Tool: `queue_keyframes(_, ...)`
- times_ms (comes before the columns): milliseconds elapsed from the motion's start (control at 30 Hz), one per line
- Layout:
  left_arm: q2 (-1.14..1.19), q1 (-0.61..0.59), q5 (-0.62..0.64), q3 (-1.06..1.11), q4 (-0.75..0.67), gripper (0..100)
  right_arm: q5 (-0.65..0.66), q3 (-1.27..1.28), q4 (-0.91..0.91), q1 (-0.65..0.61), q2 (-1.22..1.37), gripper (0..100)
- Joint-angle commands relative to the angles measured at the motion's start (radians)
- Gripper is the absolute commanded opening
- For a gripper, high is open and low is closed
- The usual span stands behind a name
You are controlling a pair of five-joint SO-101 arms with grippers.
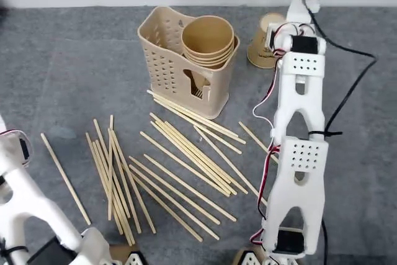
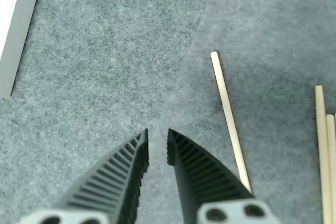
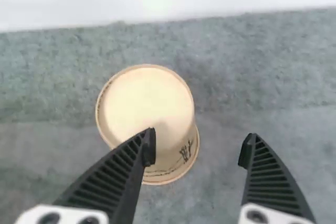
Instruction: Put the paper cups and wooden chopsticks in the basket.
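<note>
Several stacked tan paper cups [image 1: 208,40] sat in the beige perforated plastic basket [image 1: 162,66] near the grey counter's [image 1: 74,60] far edge. One upturned paper cup [image 3: 147,114] stood beneath the right claw [image 3: 199,137], spread wide. Pale wooden chopsticks [image 1: 180,159] littered the middle; the left claw [image 2: 157,135], narrowly parted, held nothing.

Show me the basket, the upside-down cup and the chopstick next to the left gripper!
basket [image 1: 162,72], high view, on its holed front wall.
upside-down cup [image 3: 144,103], right wrist view, on its flat upturned base.
chopstick [image 2: 229,119], left wrist view, midway along its shaft.
</note>
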Motion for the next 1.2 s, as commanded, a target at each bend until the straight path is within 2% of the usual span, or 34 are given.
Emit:
queue_keyframes(0,-0.032,-0.002,0.006,-0.008,-0.020,7,0.015,-0.035,0.048,0.027,-0.005,27.0)
queue_keyframes(100,-0.031,-0.005,0.005,-0.008,-0.020,7,0.015,-0.061,0.196,0.054,-0.031,27.0)
queue_keyframes(200,-0.029,-0.005,0.005,-0.008,-0.020,7,0.023,-0.124,0.423,0.088,-0.073,27.0)
queue_keyframes(367,-0.031,-0.005,0.005,-0.008,-0.018,7,0.138,-0.281,0.786,0.130,-0.128,27.0)
queue_keyframes(567,-0.029,-0.003,0.005,-0.008,-0.018,7,0.153,-0.350,0.783,0.183,-0.205,27.3)
queue_keyframes(833,-0.029,-0.002,0.005,-0.008,-0.020,7,0.178,-0.213,0.788,0.050,-0.286,27.3)
queue_keyframes(933,-0.029,-0.002,0.005,-0.008,-0.020,7,0.135,-0.121,0.785,-0.002,-0.306,27.5)
queue_keyframes(1000,-0.029,-0.002,0.005,-0.008,-0.020,7,0.089,-0.078,0.785,-0.024,-0.309,30.4)
queue_keyframes(1167,-0.028,-0.002,0.005,-0.007,-0.020,7,0.006,-0.003,0.779,-0.039,-0.308,46.8)
